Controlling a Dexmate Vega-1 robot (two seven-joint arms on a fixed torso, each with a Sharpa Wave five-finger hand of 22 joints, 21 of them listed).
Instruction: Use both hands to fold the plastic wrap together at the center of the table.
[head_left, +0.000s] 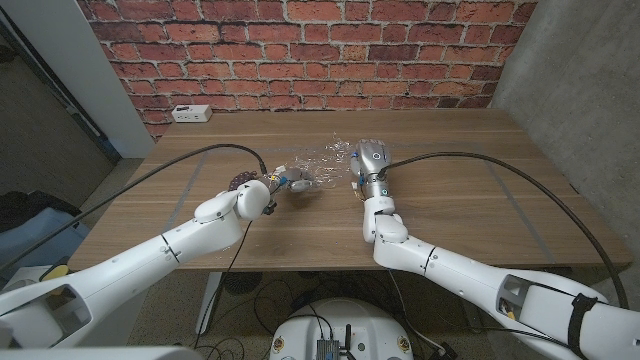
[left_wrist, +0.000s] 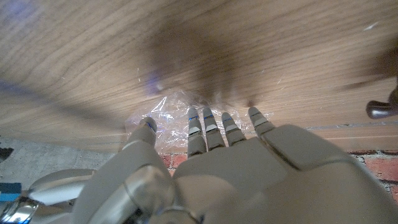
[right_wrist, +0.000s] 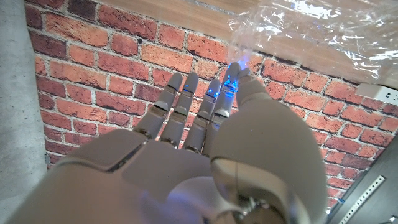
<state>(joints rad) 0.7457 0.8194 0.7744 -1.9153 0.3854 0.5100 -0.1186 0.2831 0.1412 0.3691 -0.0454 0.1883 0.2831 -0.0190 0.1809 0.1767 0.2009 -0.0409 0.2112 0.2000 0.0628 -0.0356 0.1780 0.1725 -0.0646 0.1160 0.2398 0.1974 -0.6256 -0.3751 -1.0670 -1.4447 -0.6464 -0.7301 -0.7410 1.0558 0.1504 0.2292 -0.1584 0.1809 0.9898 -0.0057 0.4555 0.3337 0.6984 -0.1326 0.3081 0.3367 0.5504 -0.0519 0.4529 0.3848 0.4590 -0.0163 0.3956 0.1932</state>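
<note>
One wooden table (head_left: 450, 215), brick wall (head_left: 300, 50) behind. One sheet of plastic wrap (head_left: 325, 165) near the table's middle — clear, edges hard to trace. Left hand (head_left: 262, 192) is open at its left end; right hand (head_left: 371, 165) at the right edge, grip can't be made out.

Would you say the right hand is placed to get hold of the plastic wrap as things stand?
Probably yes: the right hand stands at the edge of the plastic wrap, thumb and index fingertips together.
</note>
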